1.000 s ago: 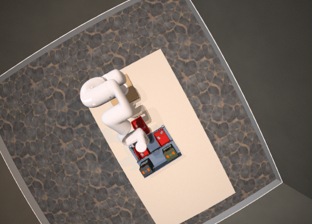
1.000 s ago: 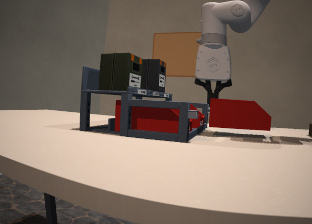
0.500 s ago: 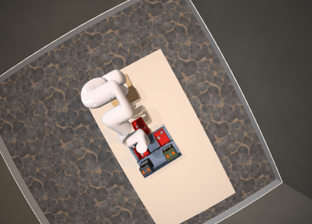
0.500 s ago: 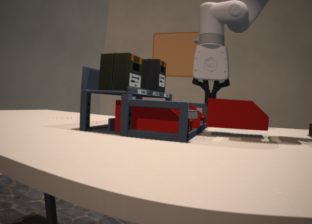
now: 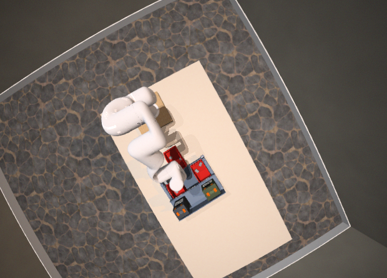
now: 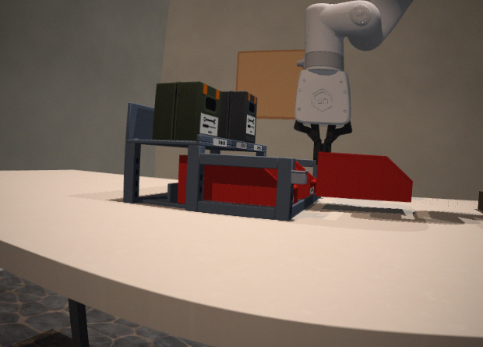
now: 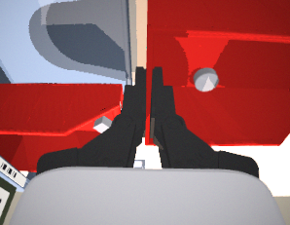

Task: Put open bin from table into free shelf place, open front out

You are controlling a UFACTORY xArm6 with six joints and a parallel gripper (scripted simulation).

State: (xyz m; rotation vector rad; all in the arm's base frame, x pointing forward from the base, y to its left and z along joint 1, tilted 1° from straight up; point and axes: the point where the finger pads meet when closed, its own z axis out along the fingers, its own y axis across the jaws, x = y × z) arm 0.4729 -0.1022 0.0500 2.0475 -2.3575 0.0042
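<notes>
Black two-finger gripper (image 6: 321,155) (image 7: 148,82) clamped narrow on the rear wall of the red, open-fronted plastic bin (image 5: 175,154) (image 6: 363,178) (image 7: 238,113), which is held above the pale bench (image 5: 234,162) (image 6: 195,264) (image 7: 141,28), nearer its robot-end edge. Judged light and stiff, slippery-walled; central rear-wall grip advised, front sag to be watched, loose parts kept level.

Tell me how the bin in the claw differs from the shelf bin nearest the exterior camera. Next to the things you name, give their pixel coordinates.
The held bin (image 5: 173,151) (image 6: 363,177) (image 7: 238,116) hangs above the table, its wall pinched in the claw (image 6: 322,157) (image 7: 148,82); the near bin (image 5: 205,173) (image 6: 241,192) (image 7: 54,101) sits in the shelf's frame.
The wrist view shows a round part in the held bin, a blocky one in the near bin.
Both are red, with sloped fronts facing away from the shelf.
</notes>
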